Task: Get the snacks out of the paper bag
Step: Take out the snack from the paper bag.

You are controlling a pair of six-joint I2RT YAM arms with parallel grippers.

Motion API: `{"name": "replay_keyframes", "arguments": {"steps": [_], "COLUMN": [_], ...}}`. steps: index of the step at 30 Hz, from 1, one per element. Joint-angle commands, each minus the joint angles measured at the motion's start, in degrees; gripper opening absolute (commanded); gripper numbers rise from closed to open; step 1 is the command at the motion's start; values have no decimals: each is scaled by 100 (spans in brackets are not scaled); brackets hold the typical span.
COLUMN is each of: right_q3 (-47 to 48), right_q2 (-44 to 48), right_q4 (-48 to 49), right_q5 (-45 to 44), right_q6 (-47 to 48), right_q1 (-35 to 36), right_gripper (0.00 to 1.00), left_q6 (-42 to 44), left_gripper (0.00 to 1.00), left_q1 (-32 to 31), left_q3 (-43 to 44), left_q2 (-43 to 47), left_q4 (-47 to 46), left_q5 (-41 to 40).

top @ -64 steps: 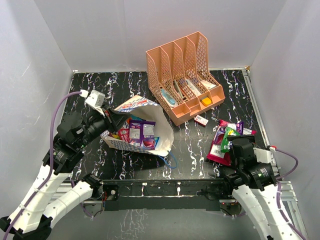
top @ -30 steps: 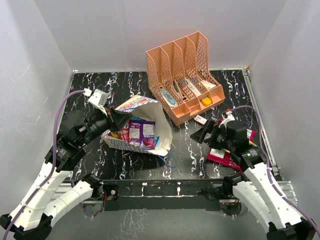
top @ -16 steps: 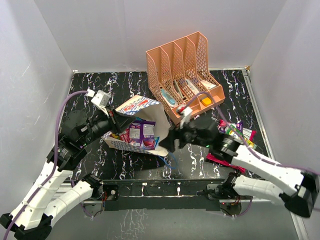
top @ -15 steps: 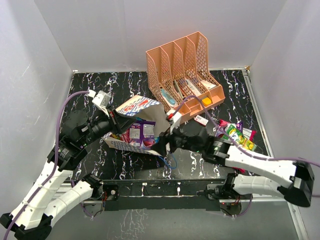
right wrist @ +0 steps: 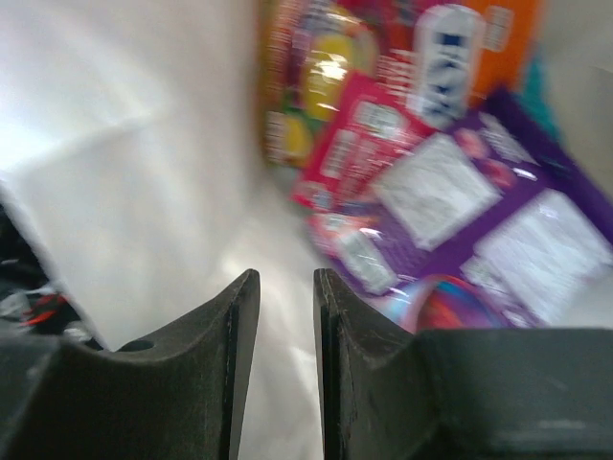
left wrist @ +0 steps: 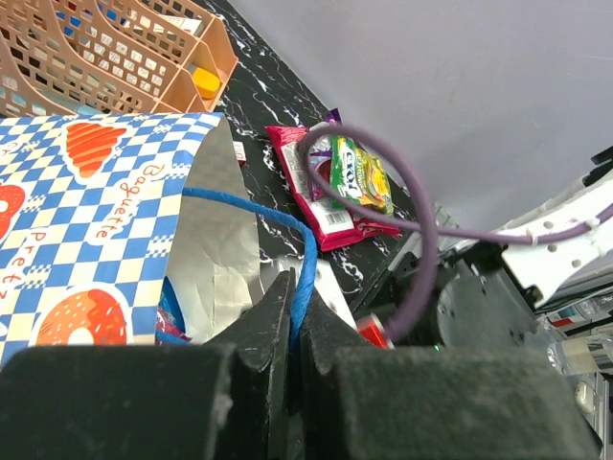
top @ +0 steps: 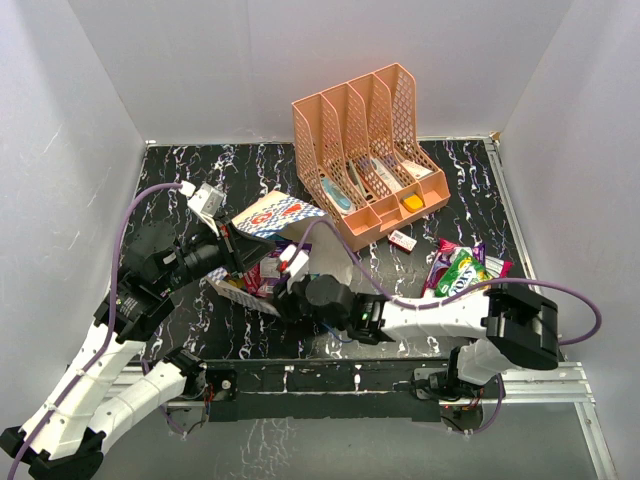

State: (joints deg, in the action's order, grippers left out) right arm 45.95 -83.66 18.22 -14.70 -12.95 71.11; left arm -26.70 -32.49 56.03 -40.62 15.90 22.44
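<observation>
Snacks [right wrist: 498, 206] lie glossy and crinkled inside the paper bag [top: 278, 213]: purple, magenta and orange foil, blurred in my right wrist view. The bag is stiff checked paper with a plain white lining. It lies tipped on the marbled black table [top: 240, 165], left of centre toward the near edge. My left gripper [left wrist: 292, 287] is pinched tight on its thin blue cord handle [left wrist: 308, 251]. My right gripper [right wrist: 285, 283] is in the bag's mouth, jaws a narrow slit apart, gripping nothing; from above, its arm hides it.

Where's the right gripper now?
The right gripper is left of centre in the top view, inside the bag's mouth, beside the left gripper pinching its handle; snacks lie just ahead.
</observation>
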Motion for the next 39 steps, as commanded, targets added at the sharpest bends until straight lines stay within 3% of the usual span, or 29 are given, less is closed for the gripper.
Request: {"name": "replay_keyframes", "arguments": {"steps": [1, 9, 13, 16, 19, 24, 28, 34, 39], "right_q3": [7, -264, 28, 328, 37, -371, -365, 60, 353], "right_q2": [-321, -903, -1339, -1562, -1099, -66, 220, -77, -393], "right_q4": [1905, 3056, 3072, 2669, 2539, 1684, 1106, 455, -35], "right_q5": [607, 1275, 2030, 2001, 1210, -20, -544, -543, 341], "right_q6": [-102, -371, -405, -423, -260, 546, 1389, 2209, 2401], "right_q1": [358, 360, 359, 373, 364, 325, 293, 113, -254], "right_gripper": [33, 35, 39, 42, 47, 67, 76, 80, 81], "left_q6": [-74, -125, -198, -213, -213, -187, -187, -127, -68], "left_gripper": [0, 0, 0, 0, 0, 0, 0, 0, 0], "left_q1": [-26, -29, -28, -31, -24, -28, -31, -30, -32], "left_q3": [43, -65, -189, -223, -200, -163, -178, -133, -146], "left_q2": [60, 131, 160, 160, 160, 118, 78, 78, 152], "left_q4": [-95, -155, -279, -311, -300, -258, -344, -320, -176], "left_q5": [261, 354, 465, 497, 482, 481, 507, 500, 464]}}
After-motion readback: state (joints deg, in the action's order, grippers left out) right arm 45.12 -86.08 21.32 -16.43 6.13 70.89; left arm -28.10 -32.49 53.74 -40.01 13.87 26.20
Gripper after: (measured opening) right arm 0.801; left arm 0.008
